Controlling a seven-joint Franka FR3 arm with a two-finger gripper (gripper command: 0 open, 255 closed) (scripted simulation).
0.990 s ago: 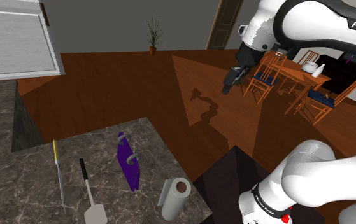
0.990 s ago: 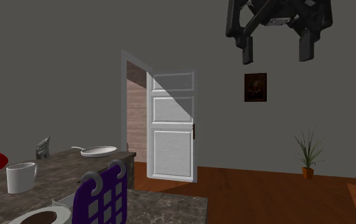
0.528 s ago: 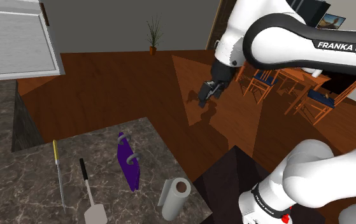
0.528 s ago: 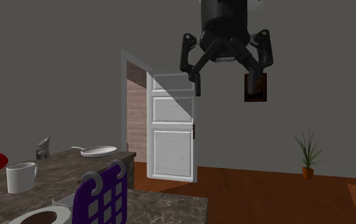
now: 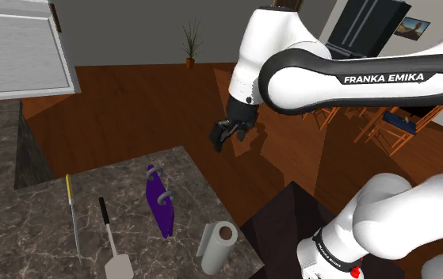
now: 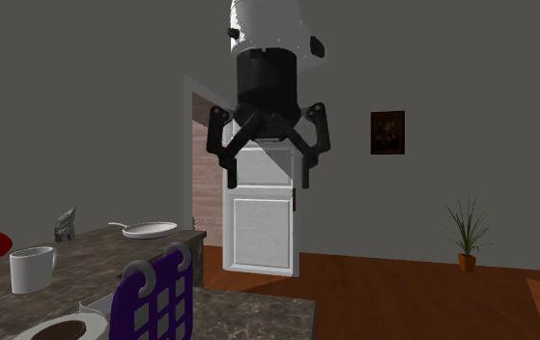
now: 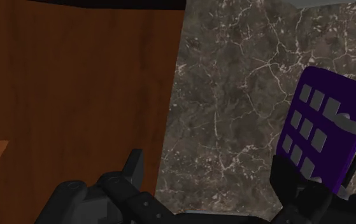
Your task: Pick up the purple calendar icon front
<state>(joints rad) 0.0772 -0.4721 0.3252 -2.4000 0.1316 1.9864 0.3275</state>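
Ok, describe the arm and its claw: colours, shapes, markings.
The arm is built of rounded white shells with dark bands at the joints. One black band carries white FRANKA EMIKA lettering. The claw is all black: a cylindrical body with two angular fingers on jointed links.

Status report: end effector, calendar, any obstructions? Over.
End effector open, empty, high off the calendar. Purple calendar flat on dark marbled counter, untouched. Spatula and paper towel roll flank it, neither touching.
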